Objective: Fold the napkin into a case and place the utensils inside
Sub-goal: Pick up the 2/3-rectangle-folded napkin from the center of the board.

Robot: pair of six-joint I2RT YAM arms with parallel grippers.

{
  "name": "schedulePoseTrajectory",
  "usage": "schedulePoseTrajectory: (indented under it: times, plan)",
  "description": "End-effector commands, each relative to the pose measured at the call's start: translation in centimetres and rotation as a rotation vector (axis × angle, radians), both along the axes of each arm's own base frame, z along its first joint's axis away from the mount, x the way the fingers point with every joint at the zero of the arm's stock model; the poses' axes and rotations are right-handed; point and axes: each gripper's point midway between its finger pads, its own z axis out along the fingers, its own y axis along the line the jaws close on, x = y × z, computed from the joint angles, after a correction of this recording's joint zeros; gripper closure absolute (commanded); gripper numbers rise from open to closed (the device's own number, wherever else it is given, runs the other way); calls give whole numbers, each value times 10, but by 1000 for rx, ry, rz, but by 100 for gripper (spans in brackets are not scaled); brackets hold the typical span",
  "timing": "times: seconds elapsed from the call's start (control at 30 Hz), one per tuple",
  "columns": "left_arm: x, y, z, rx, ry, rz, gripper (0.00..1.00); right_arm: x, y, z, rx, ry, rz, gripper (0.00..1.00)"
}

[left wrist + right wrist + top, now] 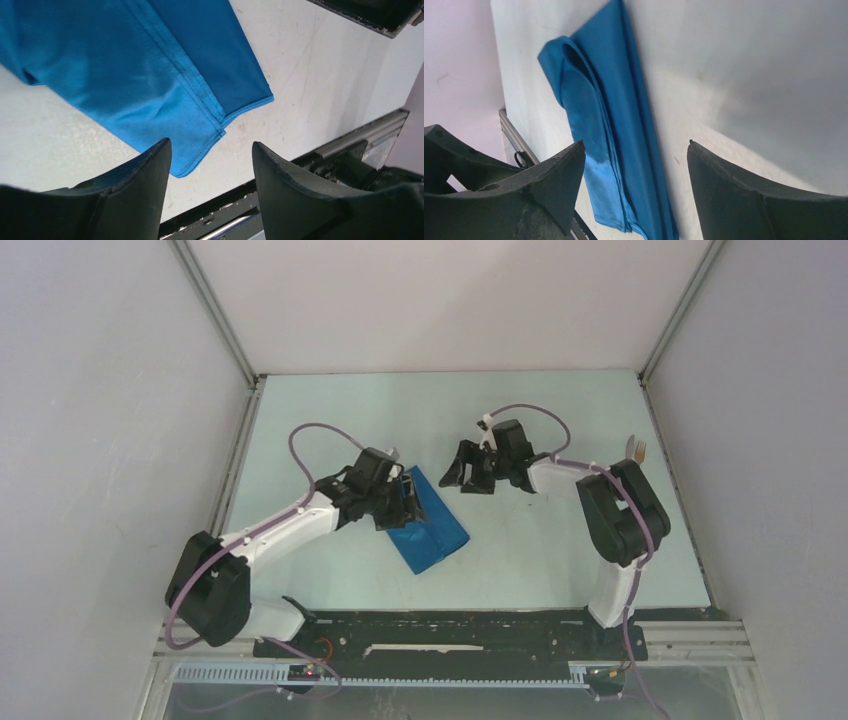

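**Step in hand.** Folding appears to be complete or nearly so. The napkin (430, 530) lies on the table (540, 550) as a narrow, layered strip, with a looped fold showing at one end in the right wrist view. Insertion of the utensils has not begun.

**Tool state.**
- Left tool (211, 145): fingers set wide apart, nothing between them.
- Right tool (635, 142): fingers set wide apart, nothing between them.

**Position of the napkin.**
- Left tool: the napkin is directly below and ahead of the tool. Its hemmed corner sits just ahead of one fingertip. Contact cannot be confirmed.
- Right tool: the napkin is ahead of the tool and apart from it, running lengthwise away from the fingers, with the looped end farthest off.

**Utensils.** The fork (636, 448) lies behind the right tool, beside the right arm's elbow and well apart from the napkin. The knife cannot be identified in any view.

**Next move.** Probable requirement: one tool holds the looped end open or pins the strip, and the other tool fetches the fork. A thin, flat utensil calls for a low, narrow pinch at the table surface.
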Motion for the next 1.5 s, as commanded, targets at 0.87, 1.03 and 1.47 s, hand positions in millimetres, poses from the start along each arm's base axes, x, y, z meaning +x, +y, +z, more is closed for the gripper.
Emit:
schedulePoseTrajectory:
  times: [0.87, 1.03, 1.47]
  plan:
    - [6, -31, 25, 36, -122, -77, 27, -24, -12, 1, 22, 119, 58, 20]
    - [12, -37, 24, 34, -108, -55, 27, -69, -31, -8, 41, 157, 61, 18]
    - [17, -15, 29, -45, -38, 27, 27, -103, -17, -24, 100, 165, 85, 31]
